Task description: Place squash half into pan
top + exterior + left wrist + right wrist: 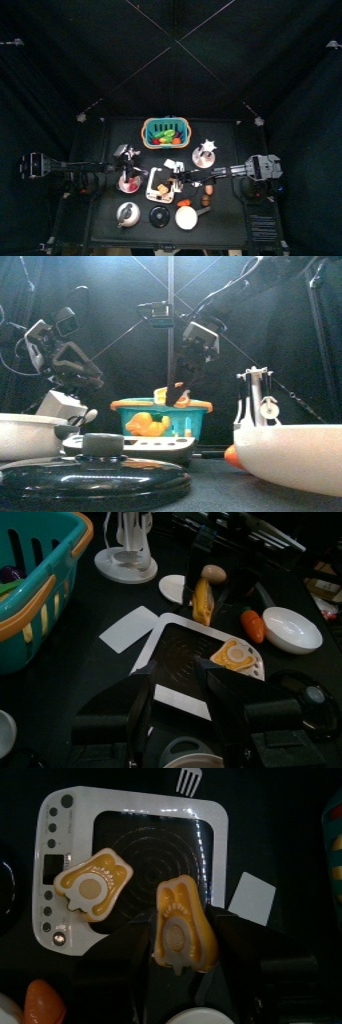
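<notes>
The stove (134, 838) is a white square frame around a black ribbed grill, and it also shows in the left wrist view (201, 657) and the top view (162, 186). One yellow squash half (91, 883) lies on the stove's rim, cut face up. My right gripper (183, 953) is shut on a second squash half (183, 926) and holds it above the stove's near edge. This squash half also shows in the left wrist view (203, 602). In the front view the right gripper (181, 393) hangs above the basket. My left gripper (187, 727) is open and empty beside the stove.
A teal basket (164, 131) of toy food stands at the back. A white rack (130, 552), a white card (130, 627), a carrot (253, 625) and a white bowl (291, 629) surround the stove. A black lid (87, 471) and a large white bowl (294, 461) stand at the front.
</notes>
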{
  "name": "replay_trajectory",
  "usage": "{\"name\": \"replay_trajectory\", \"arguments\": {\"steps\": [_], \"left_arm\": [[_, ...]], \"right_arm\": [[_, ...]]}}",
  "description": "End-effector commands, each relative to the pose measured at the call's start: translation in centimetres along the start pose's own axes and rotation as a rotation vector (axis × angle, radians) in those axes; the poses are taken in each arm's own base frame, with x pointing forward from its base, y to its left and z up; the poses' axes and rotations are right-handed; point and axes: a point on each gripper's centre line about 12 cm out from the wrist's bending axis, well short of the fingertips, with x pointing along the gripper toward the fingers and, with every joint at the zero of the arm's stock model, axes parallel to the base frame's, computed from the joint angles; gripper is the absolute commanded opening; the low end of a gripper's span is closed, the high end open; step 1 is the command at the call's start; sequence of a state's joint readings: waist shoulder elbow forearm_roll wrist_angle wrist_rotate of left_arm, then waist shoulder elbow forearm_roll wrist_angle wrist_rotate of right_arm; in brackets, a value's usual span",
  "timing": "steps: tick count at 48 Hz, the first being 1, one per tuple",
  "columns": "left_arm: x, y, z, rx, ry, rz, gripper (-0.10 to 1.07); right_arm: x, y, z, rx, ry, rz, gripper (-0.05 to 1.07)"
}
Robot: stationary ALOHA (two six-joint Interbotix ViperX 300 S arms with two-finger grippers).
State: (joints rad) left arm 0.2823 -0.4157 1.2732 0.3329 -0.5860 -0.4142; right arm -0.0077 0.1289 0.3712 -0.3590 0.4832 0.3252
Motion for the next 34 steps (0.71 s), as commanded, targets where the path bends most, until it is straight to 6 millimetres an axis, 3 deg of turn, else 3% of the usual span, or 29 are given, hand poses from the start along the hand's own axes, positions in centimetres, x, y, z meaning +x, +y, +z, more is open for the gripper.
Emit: {"name": "replay_trajectory", "arguments": {"steps": [1, 15, 34], "left_arm": [[0.2, 0.0, 0.6, 0.001, -0.019, 0.000, 0.76], [0.2, 0.0, 0.6, -0.001, -0.019, 0.000, 0.76], [0.2, 0.0, 0.7, 0.002, -0.021, -0.001, 0.76]], "right_arm": [[-1.8, -0.2, 1.1, 0.014, -0.052, 0.005, 0.64], [-4.1, 3.3, 0.0, -0.008, -0.039, 0.073, 0.64], [-6.9, 12.4, -3.7, 0.005, 0.036, 0.304, 0.64]]}}
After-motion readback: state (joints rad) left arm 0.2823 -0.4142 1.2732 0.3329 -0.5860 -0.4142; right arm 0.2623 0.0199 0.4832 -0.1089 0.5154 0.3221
